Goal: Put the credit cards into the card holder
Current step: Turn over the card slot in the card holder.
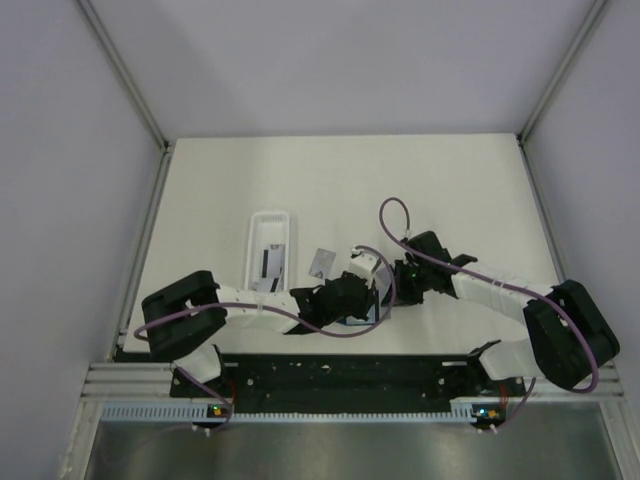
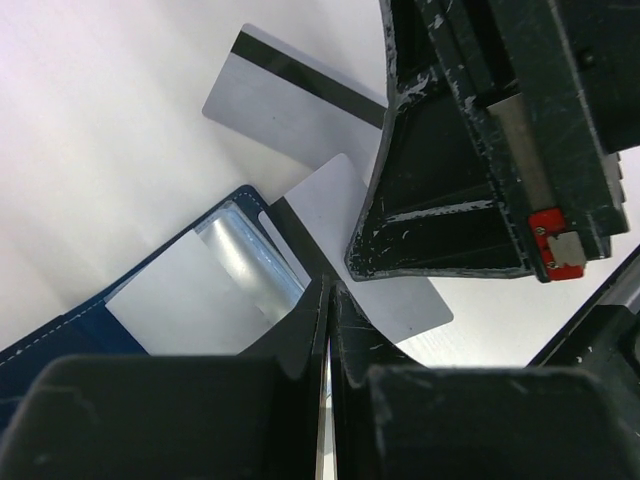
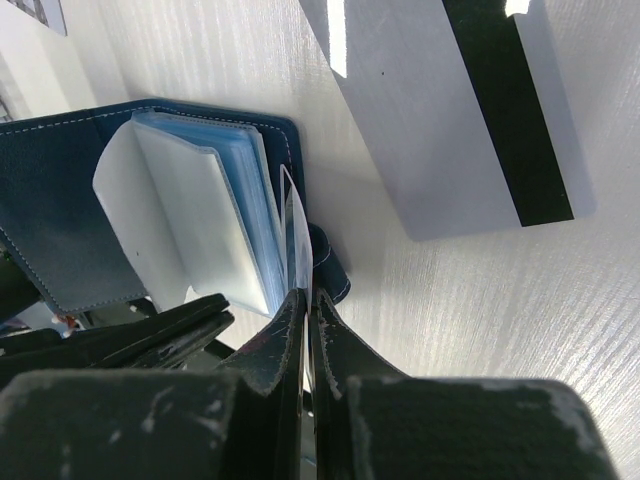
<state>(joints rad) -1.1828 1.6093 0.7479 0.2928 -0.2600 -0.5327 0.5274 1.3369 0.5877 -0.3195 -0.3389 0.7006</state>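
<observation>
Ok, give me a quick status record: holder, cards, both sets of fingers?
card holder: open on the table, clear sleeves fanned
right fingers: shut on one sleeve
left fingers: shut, tips at a striped card; grip unclear
loose card: flat on the table, stripe up
tray: more cards inside

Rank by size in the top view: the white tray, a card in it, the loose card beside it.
1. white tray: largest.
2. loose card and card in the tray: look alike, unranked.
</observation>
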